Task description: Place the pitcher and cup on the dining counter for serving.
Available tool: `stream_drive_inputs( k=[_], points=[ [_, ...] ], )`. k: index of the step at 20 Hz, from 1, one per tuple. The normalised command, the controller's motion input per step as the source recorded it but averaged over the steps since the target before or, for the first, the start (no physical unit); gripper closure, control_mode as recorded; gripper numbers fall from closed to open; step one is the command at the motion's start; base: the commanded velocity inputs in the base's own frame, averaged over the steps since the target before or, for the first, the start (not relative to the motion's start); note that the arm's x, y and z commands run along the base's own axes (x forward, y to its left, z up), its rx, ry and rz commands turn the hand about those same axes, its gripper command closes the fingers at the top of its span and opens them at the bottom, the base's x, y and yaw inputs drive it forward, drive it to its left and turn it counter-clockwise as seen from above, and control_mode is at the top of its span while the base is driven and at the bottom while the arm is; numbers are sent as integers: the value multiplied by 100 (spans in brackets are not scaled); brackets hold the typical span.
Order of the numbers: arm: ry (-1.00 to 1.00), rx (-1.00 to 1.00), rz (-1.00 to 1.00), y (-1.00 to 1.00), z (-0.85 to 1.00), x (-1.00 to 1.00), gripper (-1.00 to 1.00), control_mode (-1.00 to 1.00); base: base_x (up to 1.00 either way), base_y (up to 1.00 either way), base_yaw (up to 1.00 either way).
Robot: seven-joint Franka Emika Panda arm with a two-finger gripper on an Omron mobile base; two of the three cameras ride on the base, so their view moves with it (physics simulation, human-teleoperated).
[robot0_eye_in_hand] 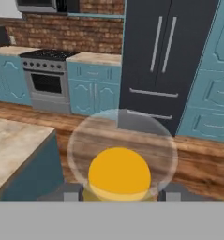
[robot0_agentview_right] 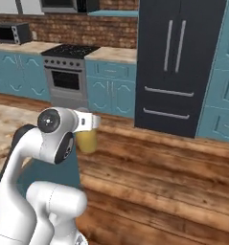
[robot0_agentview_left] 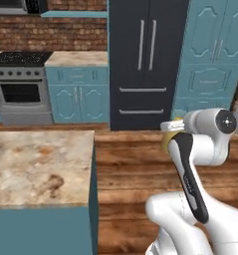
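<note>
- The two-finger gripper (robot0_eye_in_hand: pixel 118 190) sits at the bottom centre of the hand view, its dark fingertips (robot0_eye_in_hand: pixel 72 191) on either side of the mustard-yellow, bottle-shaped pitcher (robot0_eye_in_hand: pixel 119 173); it is pinching the pitcher between them.
- In the hand view the pitcher's rounded yellow body is seen from above, ringed by a pale translucent circle.
- In the right base view the pitcher (robot0_agentview_right: pixel 87 139) hangs left of centre, just beside the white arm's wrist, above the brown plank floor (robot0_agentview_right: pixel 173 182).
- In the left base view a sliver of the pitcher (robot0_agentview_left: pixel 167 140) peeks out right of centre, behind the arm's dark-striped link.
- The beige-brown marbled stone dining counter (robot0_agentview_left: pixel 38 167) on its teal base fills the lower left of the left base view, apart from the pitcher.
- A dark double-door fridge (robot0_agentview_left: pixel 143 62) stands at top centre, with a steel oven range (robot0_agentview_left: pixel 21 87) at upper left.
</note>
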Motion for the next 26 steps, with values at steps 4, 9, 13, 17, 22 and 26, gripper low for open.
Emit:
stream_drive_inputs(
  k=[4,9,13,17,22,26],
  points=[
    [0,0,0,0,0,0,100,100,-38,0,55],
    [0,0,0,0,0,0,100,100,-4,70,46],
    [0,0,0,0,0,0,100,100,9,100,34],
    [0,0,0,0,0,0,100,100,35,100,21],
    [0,0,0,0,0,0,100,100,53,100,13],
    [0,0,0,0,0,0,100,100,69,100,6]
  ],
)
